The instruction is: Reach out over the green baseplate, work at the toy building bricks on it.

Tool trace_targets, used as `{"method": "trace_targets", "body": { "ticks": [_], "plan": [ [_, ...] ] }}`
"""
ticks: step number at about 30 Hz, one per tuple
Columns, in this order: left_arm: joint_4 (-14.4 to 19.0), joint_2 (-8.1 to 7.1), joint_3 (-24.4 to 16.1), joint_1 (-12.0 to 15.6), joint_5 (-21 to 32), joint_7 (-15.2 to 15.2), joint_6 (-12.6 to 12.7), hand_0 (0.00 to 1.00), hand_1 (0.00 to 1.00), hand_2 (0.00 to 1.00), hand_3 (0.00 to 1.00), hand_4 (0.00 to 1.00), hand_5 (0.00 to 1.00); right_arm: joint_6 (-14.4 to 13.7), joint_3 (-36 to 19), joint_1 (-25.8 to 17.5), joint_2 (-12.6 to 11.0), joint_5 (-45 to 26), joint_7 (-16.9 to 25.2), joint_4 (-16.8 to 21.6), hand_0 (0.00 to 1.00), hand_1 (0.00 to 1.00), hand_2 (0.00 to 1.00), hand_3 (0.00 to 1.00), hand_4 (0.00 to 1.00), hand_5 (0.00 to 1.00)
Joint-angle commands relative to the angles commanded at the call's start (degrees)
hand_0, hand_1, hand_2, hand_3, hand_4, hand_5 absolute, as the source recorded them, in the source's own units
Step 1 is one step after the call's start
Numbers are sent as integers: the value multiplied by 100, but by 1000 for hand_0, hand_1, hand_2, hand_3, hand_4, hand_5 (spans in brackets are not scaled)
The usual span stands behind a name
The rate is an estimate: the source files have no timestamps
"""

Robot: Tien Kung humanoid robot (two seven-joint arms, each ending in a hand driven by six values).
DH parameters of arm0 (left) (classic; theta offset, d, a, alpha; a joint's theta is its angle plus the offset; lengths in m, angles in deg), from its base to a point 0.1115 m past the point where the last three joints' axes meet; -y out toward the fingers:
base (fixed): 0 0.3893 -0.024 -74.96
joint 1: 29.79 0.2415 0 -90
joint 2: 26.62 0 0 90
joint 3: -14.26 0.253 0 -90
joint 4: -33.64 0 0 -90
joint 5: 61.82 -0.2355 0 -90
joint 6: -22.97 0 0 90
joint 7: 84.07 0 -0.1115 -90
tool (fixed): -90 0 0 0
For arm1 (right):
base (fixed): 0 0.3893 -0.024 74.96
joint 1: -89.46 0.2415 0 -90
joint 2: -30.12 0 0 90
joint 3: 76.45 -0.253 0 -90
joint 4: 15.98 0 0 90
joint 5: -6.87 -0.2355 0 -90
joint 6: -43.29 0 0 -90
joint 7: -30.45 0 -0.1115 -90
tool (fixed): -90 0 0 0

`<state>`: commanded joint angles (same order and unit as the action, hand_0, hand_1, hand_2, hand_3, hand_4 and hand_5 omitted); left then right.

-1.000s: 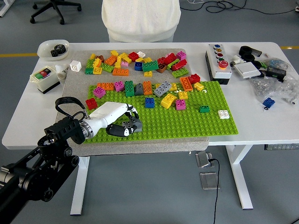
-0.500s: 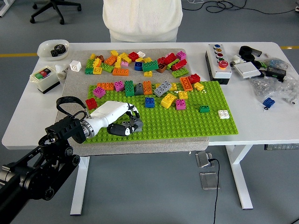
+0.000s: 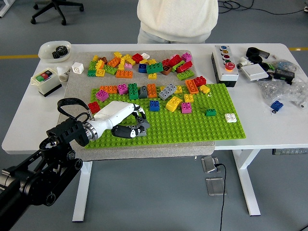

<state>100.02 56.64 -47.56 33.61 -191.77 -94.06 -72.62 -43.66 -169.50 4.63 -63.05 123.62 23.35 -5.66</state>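
The green baseplate (image 3: 192,126) lies on a grey mat mid-table. Along its far edge stand several bricks: orange (image 3: 108,89), dark green (image 3: 133,90), grey (image 3: 167,91), blue (image 3: 154,105), yellow (image 3: 173,103) and magenta (image 3: 186,108). A small green brick (image 3: 210,112) and a white one (image 3: 230,117) sit further right, and a red one (image 3: 94,107) sits at the left edge. My white left hand (image 3: 135,127) rests low over the plate's near left corner, with a grey brick under it. It appears to hold this brick. My right arm is out of view.
A pile of loose bricks (image 3: 139,65) covers the mat behind the plate. A person (image 3: 175,19) stands at the far side, hands unseen. At the left are a white bowl (image 3: 54,49), a button box (image 3: 45,81) and a white cube (image 3: 77,68). A control box (image 3: 224,65) and clutter (image 3: 279,72) lie right.
My left hand has crept slightly right and forward over the plate's near left corner. The person behind the table has stepped to the right. The grey brick at my left hand has moved slightly with it; the other bricks have not moved.
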Motion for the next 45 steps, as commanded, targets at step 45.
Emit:
{"method": "trace_targets", "body": {
  "ticks": [45],
  "plan": [
    [-524, -340, 702, -287, 607, -1048, 1001, 681, 617, 529, 539, 369, 184, 39, 108, 77, 12, -16, 21, 0, 735, 610, 624, 528, 733, 515]
  ]
}}
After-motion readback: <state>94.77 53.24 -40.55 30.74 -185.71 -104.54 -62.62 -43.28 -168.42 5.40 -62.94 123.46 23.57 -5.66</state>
